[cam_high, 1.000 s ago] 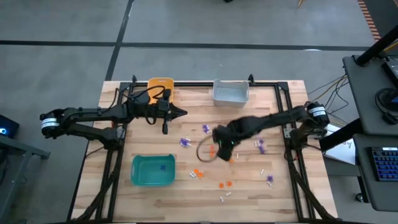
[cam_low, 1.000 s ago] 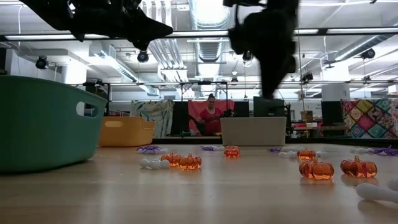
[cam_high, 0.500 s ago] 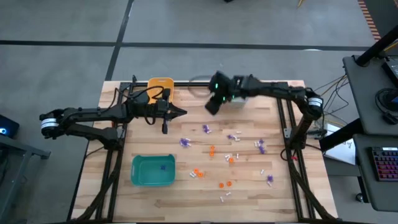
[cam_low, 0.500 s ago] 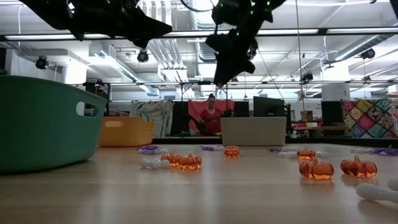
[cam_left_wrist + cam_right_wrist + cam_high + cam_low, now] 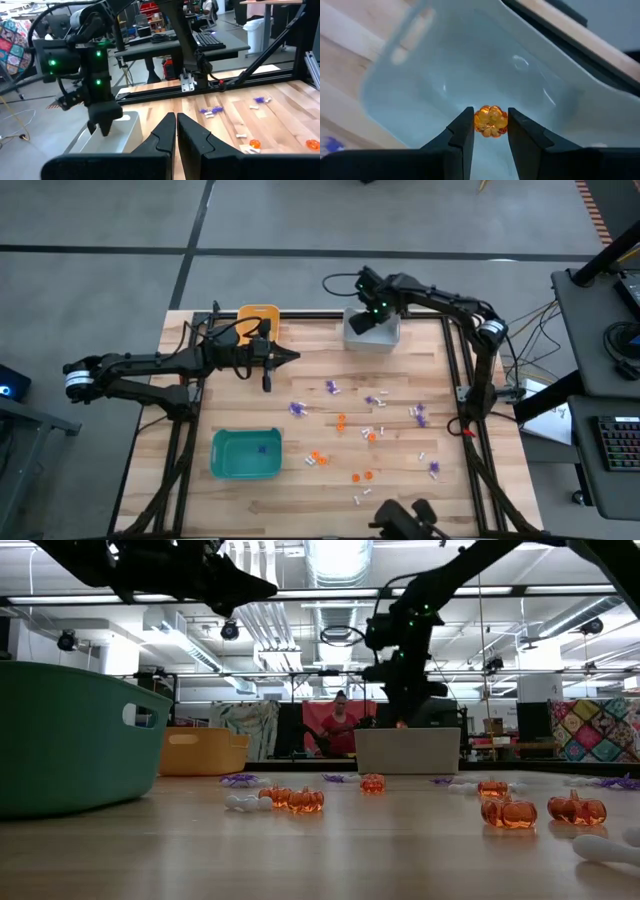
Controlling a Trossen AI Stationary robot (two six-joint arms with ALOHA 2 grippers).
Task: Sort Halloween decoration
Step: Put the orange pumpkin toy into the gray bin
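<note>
Orange pumpkin [image 5: 491, 121] sits pinched in my right gripper [image 5: 490, 131], poised over the grey bin [image 5: 371, 332] at twelve o'clock for dropping.

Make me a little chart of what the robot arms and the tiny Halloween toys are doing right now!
right gripper: over the grey bin, shut on an orange pumpkin
left gripper: shut, empty, waiting in the air near the orange-yellow bin
teal bin: has a purple trinket inside
table: purple, orange and white trinkets scattered across the middle
background: a person far behind the table
</note>
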